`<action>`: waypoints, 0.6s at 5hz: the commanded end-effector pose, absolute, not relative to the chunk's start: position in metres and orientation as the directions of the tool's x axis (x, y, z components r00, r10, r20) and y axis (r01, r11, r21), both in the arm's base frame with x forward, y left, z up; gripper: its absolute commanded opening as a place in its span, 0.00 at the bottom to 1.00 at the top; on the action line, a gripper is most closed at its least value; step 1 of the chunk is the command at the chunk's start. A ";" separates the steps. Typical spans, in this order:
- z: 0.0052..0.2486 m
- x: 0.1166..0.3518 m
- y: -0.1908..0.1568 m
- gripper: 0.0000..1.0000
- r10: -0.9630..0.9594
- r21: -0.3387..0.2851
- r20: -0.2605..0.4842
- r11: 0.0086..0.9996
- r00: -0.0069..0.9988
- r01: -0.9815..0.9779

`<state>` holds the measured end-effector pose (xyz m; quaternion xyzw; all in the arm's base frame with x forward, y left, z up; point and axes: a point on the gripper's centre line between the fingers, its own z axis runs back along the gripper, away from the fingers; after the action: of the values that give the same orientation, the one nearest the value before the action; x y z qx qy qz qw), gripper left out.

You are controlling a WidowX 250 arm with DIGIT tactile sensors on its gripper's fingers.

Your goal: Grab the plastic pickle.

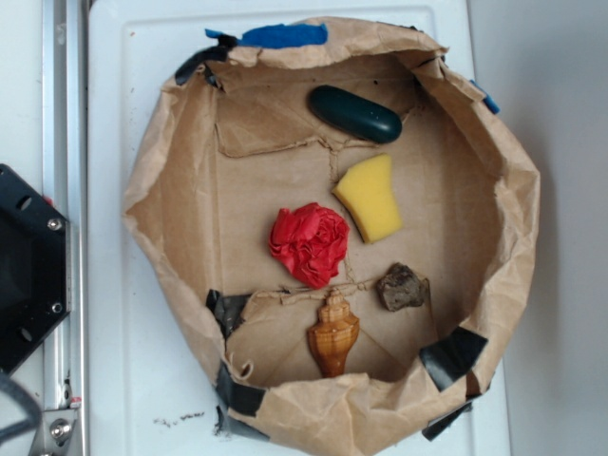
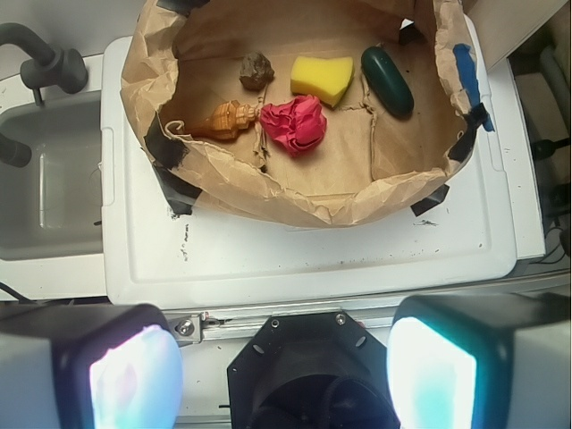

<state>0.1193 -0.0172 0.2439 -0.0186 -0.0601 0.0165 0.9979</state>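
While the claw (image 2: 284, 371) waits far back from the bag (image 1: 152, 190), the job has not really started. Its two fingers (image 2: 134, 380) are spread wide and hold nothing. This looks like the very first step: getting over to the pickle (image 1: 355, 113).

The pickle lies flat on the bag's floor, close to the bag's wall with the blue tape (image 1: 283, 35). Just beside the pickle sits the sponge (image 1: 370, 198), with a small gap between them. Farther from the pickle are the red paper ball (image 1: 310, 243), the rock (image 1: 402, 287) and the shell (image 1: 332, 334).

Next, I think the claw must rise over the bag's crinkly rim, travel past the ball, and come down with its fingers on the pickle's two long sides.

Room is tight on the wall side of the pickle, so a finger could snag the paper there. On the sponge side there is little space too. Around the bag, the white worktop (image 2: 313, 250) is bare.
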 end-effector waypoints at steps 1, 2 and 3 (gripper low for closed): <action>0.244 0.119 -0.017 1.00 0.035 -0.039 0.119 0.999 0.992 -0.031; 0.241 0.160 -0.020 1.00 0.031 -0.011 0.153 1.000 0.988 -0.029; 0.233 0.190 -0.006 1.00 0.074 -0.047 0.160 0.997 0.984 -0.068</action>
<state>0.1865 -0.0104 0.2214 -0.0214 -0.0595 0.0252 0.9977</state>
